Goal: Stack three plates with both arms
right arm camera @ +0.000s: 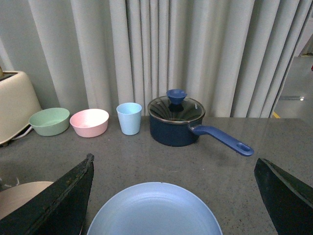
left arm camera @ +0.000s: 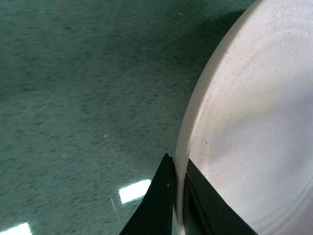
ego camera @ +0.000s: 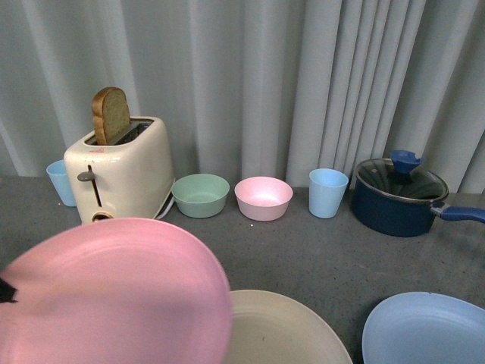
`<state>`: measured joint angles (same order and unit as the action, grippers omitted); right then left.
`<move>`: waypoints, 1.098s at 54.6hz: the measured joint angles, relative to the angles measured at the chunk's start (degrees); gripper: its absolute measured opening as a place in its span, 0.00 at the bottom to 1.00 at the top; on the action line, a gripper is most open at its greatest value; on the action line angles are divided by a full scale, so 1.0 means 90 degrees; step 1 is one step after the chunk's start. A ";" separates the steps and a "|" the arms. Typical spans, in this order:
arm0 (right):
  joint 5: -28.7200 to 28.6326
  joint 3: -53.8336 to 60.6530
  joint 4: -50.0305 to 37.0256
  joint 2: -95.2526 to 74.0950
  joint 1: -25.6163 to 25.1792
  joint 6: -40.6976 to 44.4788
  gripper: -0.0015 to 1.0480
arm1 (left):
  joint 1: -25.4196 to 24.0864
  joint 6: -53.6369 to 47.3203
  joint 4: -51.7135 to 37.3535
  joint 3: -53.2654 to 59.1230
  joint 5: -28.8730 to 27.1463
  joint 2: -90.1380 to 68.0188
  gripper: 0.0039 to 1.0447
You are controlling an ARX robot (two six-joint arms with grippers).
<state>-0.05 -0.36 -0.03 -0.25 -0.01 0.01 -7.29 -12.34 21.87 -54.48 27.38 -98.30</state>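
The pink plate [ego camera: 114,296] hangs tilted above the grey table at the front left, and its edge overlaps the beige plate [ego camera: 280,330], which lies flat at the front centre. My left gripper [left arm camera: 177,164] is shut on the pink plate's rim [left arm camera: 254,122]; only a black tip of it [ego camera: 6,292] shows at the left edge of the front view. The light blue plate [ego camera: 424,330] lies flat at the front right. My right gripper [right arm camera: 174,161] is wide open and empty, its fingers apart on either side above the light blue plate [right arm camera: 154,210]. The beige plate's edge [right arm camera: 19,196] shows beside it.
Along the curtain at the back stand a cream toaster [ego camera: 121,171] with a bread slice [ego camera: 111,115], a blue cup [ego camera: 61,182], a green bowl [ego camera: 201,195], a pink bowl [ego camera: 263,198], another blue cup [ego camera: 327,192] and a dark blue lidded pot [ego camera: 399,197] with its handle pointing right.
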 joint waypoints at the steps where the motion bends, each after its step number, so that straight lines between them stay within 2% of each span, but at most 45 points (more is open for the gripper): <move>1: 0.0000 0.0000 0.0000 0.0000 0.0000 0.0000 0.93 | 0.0170 0.0058 -0.0063 0.0019 -0.0036 0.0000 0.03; 7: 0.0000 0.0000 0.0000 0.0000 0.0000 0.0000 0.93 | 0.1081 0.0522 -0.0347 0.0000 -0.0350 -0.0121 0.03; 14: 0.0000 0.0000 0.0000 0.0000 0.0000 0.0000 0.93 | 0.1494 0.0809 -0.0430 -0.0170 -0.0435 -0.0444 0.03; 37: 0.0000 0.0000 0.0000 0.0000 0.0000 0.0000 0.93 | 0.2118 0.1260 -0.0512 -0.0840 -0.0787 -0.1197 0.03; 60: 0.0000 0.0000 0.0000 0.0000 0.0000 0.0000 0.93 | 0.2244 0.1336 -0.0646 -0.0840 -0.1064 -0.1416 0.03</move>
<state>-0.05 -0.36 -0.03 -0.25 -0.01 0.01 12.91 -0.32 16.05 -62.04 17.80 -111.04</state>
